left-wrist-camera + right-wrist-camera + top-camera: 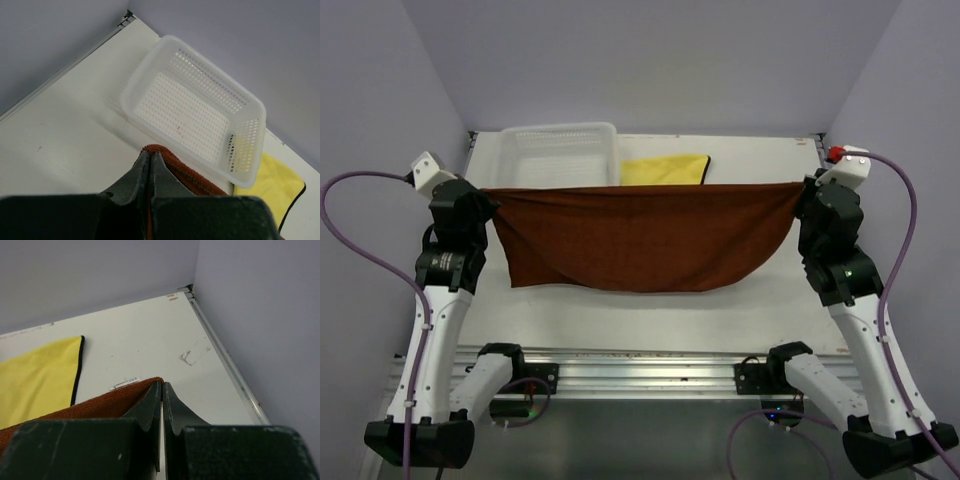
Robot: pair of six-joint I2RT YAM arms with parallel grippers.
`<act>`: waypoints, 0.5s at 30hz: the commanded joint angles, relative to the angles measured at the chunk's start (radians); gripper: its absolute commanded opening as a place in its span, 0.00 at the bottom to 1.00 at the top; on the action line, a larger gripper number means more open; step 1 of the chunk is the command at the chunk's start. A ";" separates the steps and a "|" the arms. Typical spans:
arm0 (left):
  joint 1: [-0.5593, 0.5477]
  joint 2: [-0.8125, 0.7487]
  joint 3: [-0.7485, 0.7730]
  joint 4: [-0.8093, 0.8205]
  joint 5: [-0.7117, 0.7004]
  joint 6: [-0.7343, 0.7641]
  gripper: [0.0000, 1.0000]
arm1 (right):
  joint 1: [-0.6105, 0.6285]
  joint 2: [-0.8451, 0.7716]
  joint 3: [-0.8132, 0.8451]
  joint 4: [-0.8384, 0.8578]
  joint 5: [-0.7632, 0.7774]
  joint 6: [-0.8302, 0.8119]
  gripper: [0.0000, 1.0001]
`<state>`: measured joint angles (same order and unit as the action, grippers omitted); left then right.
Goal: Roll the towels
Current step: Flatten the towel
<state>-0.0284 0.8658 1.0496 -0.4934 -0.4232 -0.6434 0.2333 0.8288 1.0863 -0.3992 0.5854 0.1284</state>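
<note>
Closed on its top corners, my left hand (151, 159) and right hand (162, 390) hold the rust-brown cloth towel (640, 240) between them. Past them lie a white plastic mesh basket (215, 70) and a yellow cloth towel (665, 170).

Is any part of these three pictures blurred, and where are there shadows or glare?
Top external view: soft even light, all sharp, no glare; the rust-brown towel throws only a faint shadow on the table. Left wrist view: the basket is sharp, the near fingers dark and slightly soft. Right wrist view: the fingers are dark too; the yellow towel is clear.
</note>
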 commanded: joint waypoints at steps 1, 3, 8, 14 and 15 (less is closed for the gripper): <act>0.018 0.041 0.043 0.059 -0.057 0.047 0.00 | -0.014 0.053 0.017 0.083 0.065 -0.047 0.00; 0.019 0.085 0.067 0.073 -0.054 0.057 0.00 | -0.026 0.084 0.032 0.103 0.051 -0.052 0.00; 0.028 0.166 0.110 0.098 -0.023 0.067 0.00 | -0.064 0.162 0.073 0.148 0.010 -0.058 0.00; 0.028 0.145 0.092 0.098 -0.015 0.067 0.00 | -0.081 0.141 0.052 0.142 -0.027 -0.039 0.00; 0.028 0.135 0.067 0.095 -0.020 0.064 0.00 | -0.081 0.119 0.040 0.138 -0.029 -0.036 0.00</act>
<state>-0.0216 1.0405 1.1206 -0.4492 -0.3962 -0.6079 0.1699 0.9989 1.1103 -0.3138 0.5320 0.1005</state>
